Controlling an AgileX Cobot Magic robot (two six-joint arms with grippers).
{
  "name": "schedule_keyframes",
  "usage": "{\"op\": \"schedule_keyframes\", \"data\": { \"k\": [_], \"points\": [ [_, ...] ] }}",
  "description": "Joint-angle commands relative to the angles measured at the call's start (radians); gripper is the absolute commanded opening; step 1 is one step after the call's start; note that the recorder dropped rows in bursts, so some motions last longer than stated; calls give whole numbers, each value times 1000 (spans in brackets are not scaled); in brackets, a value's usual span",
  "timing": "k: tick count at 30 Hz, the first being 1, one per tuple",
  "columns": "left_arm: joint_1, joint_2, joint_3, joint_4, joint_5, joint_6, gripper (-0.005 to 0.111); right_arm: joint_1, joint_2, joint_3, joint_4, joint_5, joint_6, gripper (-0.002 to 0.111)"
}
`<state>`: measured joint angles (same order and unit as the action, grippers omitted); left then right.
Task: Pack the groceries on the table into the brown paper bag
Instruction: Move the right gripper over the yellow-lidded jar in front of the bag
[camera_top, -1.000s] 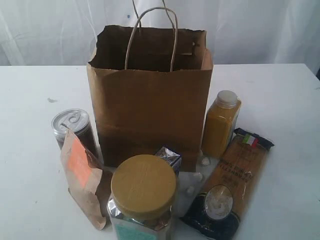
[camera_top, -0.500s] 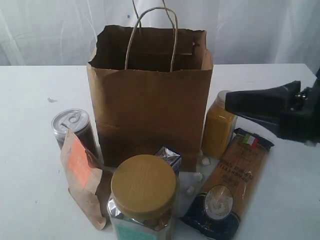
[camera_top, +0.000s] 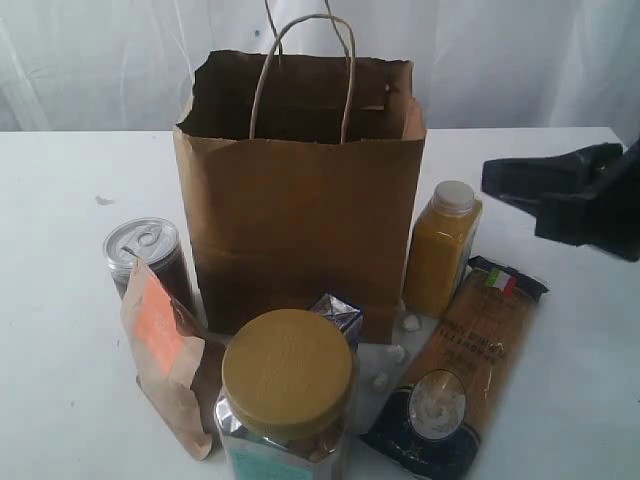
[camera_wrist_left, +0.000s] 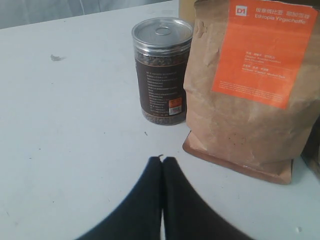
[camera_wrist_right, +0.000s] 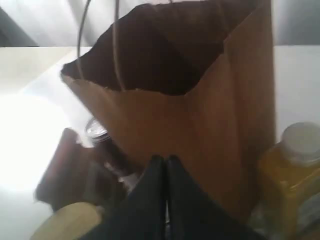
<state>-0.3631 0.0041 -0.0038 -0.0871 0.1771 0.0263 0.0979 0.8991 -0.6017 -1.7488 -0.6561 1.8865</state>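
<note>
The brown paper bag (camera_top: 300, 210) stands open and upright in the middle of the white table (camera_top: 70, 180). To its left is the silver-topped can (camera_top: 145, 248), and in front of the bag are the kraft pouch with the orange label (camera_top: 165, 350), the yellow-lidded jar (camera_top: 287, 378) and the small carton (camera_top: 338, 315). To its right stand the orange juice bottle (camera_top: 442, 250) and, lying flat, the pasta packet (camera_top: 468, 360). My right gripper (camera_top: 490, 178) hovers shut, to the right of the bottle and apart from it. My left gripper (camera_wrist_left: 162, 160) is shut and empty, over the table before the can (camera_wrist_left: 162, 70) and pouch (camera_wrist_left: 250, 90).
A white curtain hangs behind the table. Small white lumps (camera_top: 408, 322) lie at the foot of the bag between the carton and the bottle. A small dark mark (camera_top: 104, 200) is on the table at the far left.
The right gripper came in from the right edge, crossed in front of the juice bottle's top, and has now drawn back right and slightly up, leaving the bottle uncovered.
</note>
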Motion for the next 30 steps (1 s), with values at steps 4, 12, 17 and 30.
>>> {"op": "schedule_keyframes", "data": {
  "k": [4,12,17,30],
  "points": [
    [3,-4,4,-5,7,0,0,0,-22,-1,130,374,-289,0],
    [3,-4,4,-5,7,0,0,37,-27,66,998,1044,-1130,0],
    [3,-4,4,-5,7,0,0,242,-110,-27,1979,1530,-2325,0],
    [3,-4,4,-5,7,0,0,647,114,-389,1969,1711,-2113,88]
  ]
}}
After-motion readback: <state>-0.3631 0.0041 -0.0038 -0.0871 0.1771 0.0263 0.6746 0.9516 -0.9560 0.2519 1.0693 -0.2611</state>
